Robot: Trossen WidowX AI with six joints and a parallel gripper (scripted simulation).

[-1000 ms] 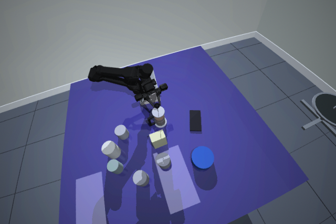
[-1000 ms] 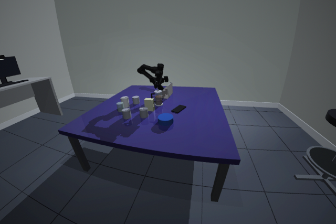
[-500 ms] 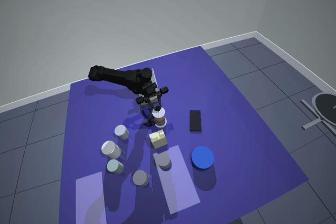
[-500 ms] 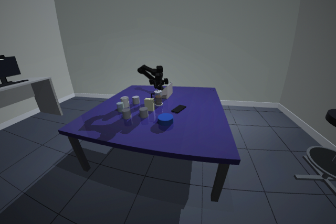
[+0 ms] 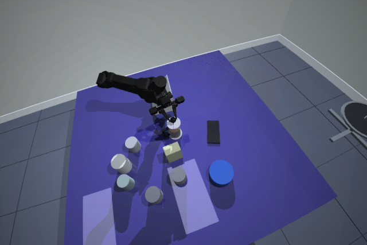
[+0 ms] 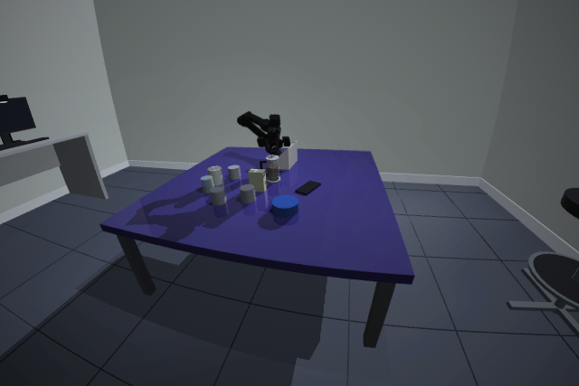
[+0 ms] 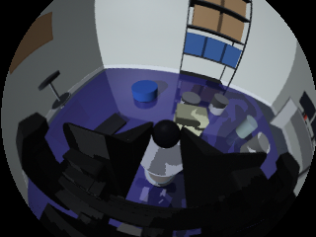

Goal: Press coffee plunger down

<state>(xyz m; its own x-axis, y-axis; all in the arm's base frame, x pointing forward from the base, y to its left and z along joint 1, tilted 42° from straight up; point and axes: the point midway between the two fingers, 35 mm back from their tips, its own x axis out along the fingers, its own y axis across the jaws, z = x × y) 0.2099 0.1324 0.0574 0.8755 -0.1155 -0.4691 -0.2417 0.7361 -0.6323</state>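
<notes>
Glossy purple table, matt black phone.

We see our arm folded low over the coffee press, gripper pointing down, fingers clamped on its plunger knob.

The room has plain grey walls with a white baseboard, and the floor is made of dark grey tiles with thin dark lines between them. A grey desk with a dark monitor stands at the left wall, and part of a black chair shows at the right edge. In the wrist view a shelf unit with brown and blue boxes stands against the far wall.
</notes>
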